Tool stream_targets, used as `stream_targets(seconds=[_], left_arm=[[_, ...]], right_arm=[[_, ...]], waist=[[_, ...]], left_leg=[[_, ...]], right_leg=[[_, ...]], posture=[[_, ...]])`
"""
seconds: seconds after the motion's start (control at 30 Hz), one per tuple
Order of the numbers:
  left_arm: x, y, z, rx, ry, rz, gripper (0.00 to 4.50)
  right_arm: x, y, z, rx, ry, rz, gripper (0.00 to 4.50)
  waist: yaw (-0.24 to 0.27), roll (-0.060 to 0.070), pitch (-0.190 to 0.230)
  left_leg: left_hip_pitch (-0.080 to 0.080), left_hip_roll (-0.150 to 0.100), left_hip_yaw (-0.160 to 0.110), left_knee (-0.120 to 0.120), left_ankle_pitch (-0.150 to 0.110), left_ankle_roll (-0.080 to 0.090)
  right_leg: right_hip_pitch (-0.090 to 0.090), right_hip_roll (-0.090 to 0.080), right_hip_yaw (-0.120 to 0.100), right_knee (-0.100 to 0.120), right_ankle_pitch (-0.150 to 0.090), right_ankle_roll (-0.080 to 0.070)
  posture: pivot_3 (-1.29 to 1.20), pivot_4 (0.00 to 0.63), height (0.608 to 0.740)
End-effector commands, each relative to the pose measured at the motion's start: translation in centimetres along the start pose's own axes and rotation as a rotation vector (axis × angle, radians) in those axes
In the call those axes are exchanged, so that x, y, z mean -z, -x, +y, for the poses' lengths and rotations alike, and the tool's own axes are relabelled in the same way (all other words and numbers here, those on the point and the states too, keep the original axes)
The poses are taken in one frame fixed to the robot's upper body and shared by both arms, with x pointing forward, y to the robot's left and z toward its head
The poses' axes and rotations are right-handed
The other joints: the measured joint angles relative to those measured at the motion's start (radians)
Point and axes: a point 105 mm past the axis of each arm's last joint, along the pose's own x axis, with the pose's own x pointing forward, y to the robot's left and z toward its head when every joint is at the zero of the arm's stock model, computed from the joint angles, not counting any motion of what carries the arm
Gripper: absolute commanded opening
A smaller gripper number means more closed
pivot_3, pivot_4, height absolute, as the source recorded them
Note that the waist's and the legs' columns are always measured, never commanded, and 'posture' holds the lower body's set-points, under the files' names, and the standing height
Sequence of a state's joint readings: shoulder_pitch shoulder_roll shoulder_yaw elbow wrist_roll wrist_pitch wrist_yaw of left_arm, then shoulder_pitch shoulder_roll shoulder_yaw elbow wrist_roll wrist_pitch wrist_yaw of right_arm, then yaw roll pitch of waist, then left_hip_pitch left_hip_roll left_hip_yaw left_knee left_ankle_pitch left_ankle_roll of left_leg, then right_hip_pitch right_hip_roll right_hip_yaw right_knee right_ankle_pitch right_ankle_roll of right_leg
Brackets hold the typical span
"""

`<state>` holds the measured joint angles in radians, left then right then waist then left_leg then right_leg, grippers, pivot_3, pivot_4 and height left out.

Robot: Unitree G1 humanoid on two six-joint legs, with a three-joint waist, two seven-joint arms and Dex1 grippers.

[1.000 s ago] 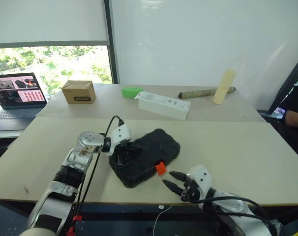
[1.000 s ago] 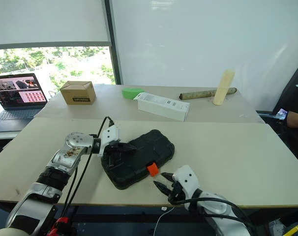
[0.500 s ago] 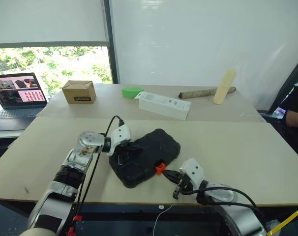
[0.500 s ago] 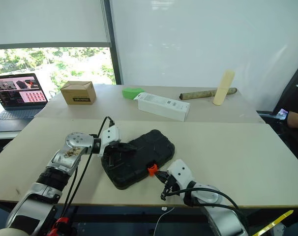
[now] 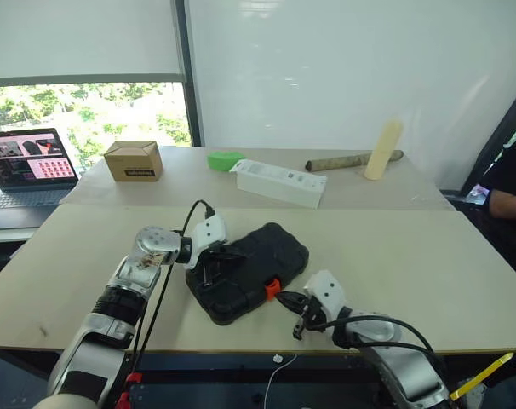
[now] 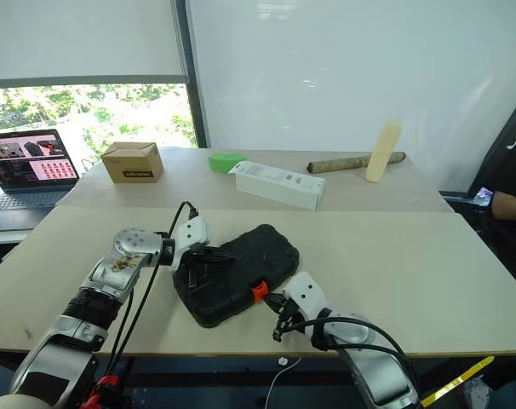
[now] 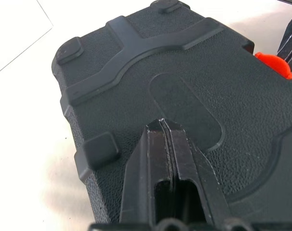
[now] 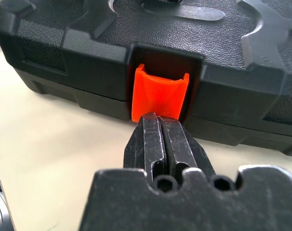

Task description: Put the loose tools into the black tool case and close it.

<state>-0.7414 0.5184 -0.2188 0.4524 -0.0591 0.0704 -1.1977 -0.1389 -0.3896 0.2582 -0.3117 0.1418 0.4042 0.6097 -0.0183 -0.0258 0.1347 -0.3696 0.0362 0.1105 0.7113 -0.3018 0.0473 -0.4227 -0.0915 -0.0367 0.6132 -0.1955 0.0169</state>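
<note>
The black tool case (image 5: 251,266) lies closed on the near table, its lid down. My left gripper (image 5: 219,256) is shut, and its fingertips (image 7: 161,124) rest on top of the lid near the case's left end. My right gripper (image 5: 284,297) is shut with nothing between its fingers. Its tips (image 8: 160,118) sit against the lower edge of the orange latch (image 8: 160,97) on the case's front side. The loose tools are out of view.
On the far table stand a long white box (image 5: 278,182), a cardboard box (image 5: 133,160), a green object (image 5: 227,159), a cream cylinder (image 5: 381,150) and a brown roll (image 5: 343,160). A laptop (image 5: 24,166) is at far left. A person's arm (image 5: 507,203) shows at the right edge.
My right gripper has shut and moved forward and left, from the table's front edge up to the orange latch. The left gripper has stayed on the lid.
</note>
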Motion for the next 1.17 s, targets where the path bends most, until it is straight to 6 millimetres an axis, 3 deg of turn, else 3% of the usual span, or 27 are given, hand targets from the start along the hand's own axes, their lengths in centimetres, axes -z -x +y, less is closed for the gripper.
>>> stream_targets(seconds=[0.03, 0.43, 0.5, 0.57, 0.6, 0.67, 0.77, 0.87, 0.93, 1.0, 1.07, 1.17], left_arm=[[4.2, -1.1, -2.5, 0.088, 0.112, 0.15, 0.0], [4.5, -0.9, -2.5, 0.07, 0.124, 0.15, 0.0], [4.0, -0.4, -2.4, 0.06, 0.127, 0.1, 0.0], [1.8, 1.7, -1.3, -0.026, 0.153, -0.085, 0.0], [0.9, 3.3, -0.7, -0.083, 0.145, -0.17, 0.26], [1.0, 6.0, -0.8, -0.127, 0.14, -0.213, 0.67], [3.0, 9.7, -1.5, -0.199, 0.128, -0.144, 1.84], [4.5, 12.0, -2.5, -0.237, 0.154, -0.11, 2.88], [6.5, 13.8, -3.7, -0.298, 0.13, -0.02, 3.57], [7.9, 15.1, -5.6, -0.3, 0.152, 0.027, 4.35], [8.2, 15.5, -6.4, -0.31, 0.163, 0.029, 4.5], [8.4, 15.7, -7.1, -0.328, 0.16, 0.03, 4.5]], right_arm=[[-2.0, -0.9, -0.1, -0.015, 0.044, -0.078, 0.04], [-2.3, -1.2, -0.2, -0.029, 0.053, -0.1, 0.04], [-2.1, -0.3, 0.1, -0.051, 0.067, -0.091, 0.04], [-1.6, 2.3, -0.4, -0.038, 0.073, -0.081, 0.04], [-1.7, 3.7, -1.0, -0.017, 0.066, -0.094, 0.01], [-1.7, 5.8, -1.8, 0.001, 0.056, -0.098, 0.6], [-1.1, 8.5, -2.9, 0.016, 0.112, -0.059, 1.44], [-0.7, 10.2, -3.8, 0.023, 0.188, -0.05, 2.43], [-0.5, 11.5, -4.3, -0.015, 0.276, -0.075, 3.09], [0.1, 12.7, -5.3, -0.032, 0.239, -0.052, 3.81], [0.3, 13.2, -6.3, -0.005, 0.229, -0.058, 4.44], [0.4, 13.3, -6.5, -0.026, 0.264, -0.051, 4.44]], waist=[[-0.002, 0.0, 0.0], [0.001, 0.0, 0.0], [0.001, 0.0, 0.0], [0.001, 0.002, 0.0], [0.001, 0.003, 0.0], [-0.002, 0.002, 0.001], [-0.006, 0.001, 0.001], [0.005, 0.002, 0.001], [0.006, 0.003, 0.002], [0.005, 0.003, 0.004], [0.009, -0.001, 0.007], [0.022, -0.004, 0.009]], left_leg=[[0.0, 0.0, 0.0, 0.0, 0.0, 0.0], [-0.001, 0.0, 0.0, -0.001, 0.0, 0.0], [-0.001, 0.0, 0.0, -0.001, 0.0, 0.0], [-0.001, 0.001, 0.0, -0.001, 0.0, 0.0], [-0.002, 0.0, 0.001, -0.003, 0.0, 0.0], [-0.002, 0.0, 0.001, -0.007, -0.001, 0.0], [-0.002, 0.0, 0.002, -0.01, -0.002, -0.002], [-0.002, 0.0, 0.002, -0.014, -0.002, -0.002], [-0.001, -0.001, 0.002, -0.016, -0.002, -0.002], [-0.001, -0.002, 0.002, -0.016, -0.002, -0.002], [-0.002, -0.002, 0.003, -0.016, -0.003, -0.002], [-0.004, -0.002, 0.002, -0.015, -0.002, -0.003]], right_leg=[[0.0, 0.0, 0.0, 0.0, 0.0, 0.0], [-0.001, 0.0, 0.0, 0.0, 0.0, -0.001], [-0.001, 0.0, 0.0, 0.0, 0.0, -0.001], [-0.002, 0.0, 0.0, 0.0, 0.0, -0.002], [-0.003, -0.001, 0.0, -0.001, 0.0, -0.002], [-0.004, -0.002, 0.002, -0.002, 0.0, -0.002], [-0.006, -0.001, 0.002, -0.002, -0.001, -0.004], [-0.007, -0.001, 0.0, -0.003, -0.003, -0.004], [-0.007, -0.002, 0.0, -0.003, -0.004, -0.004], [-0.007, -0.004, 0.0, -0.004, -0.005, -0.003], [-0.007, -0.005, 0.0, -0.004, -0.005, -0.002], [-0.009, -0.007, -0.002, -0.004, -0.005, -0.003]], posture=[[0.0, 0.15, 0.74], [0.0, 0.15, 0.74], [0.0, 0.15, 0.74], [0.0, 0.15, 0.74], [0.0, 0.15, 0.74], [0.0, 0.15, 0.74], [0.0, 0.15, 0.74], [0.0, 0.15, 0.74], [0.0, 0.15, 0.74], [0.0, 0.15, 0.74], [0.0, 0.15, 0.74], [0.0, 0.15, 0.74]])
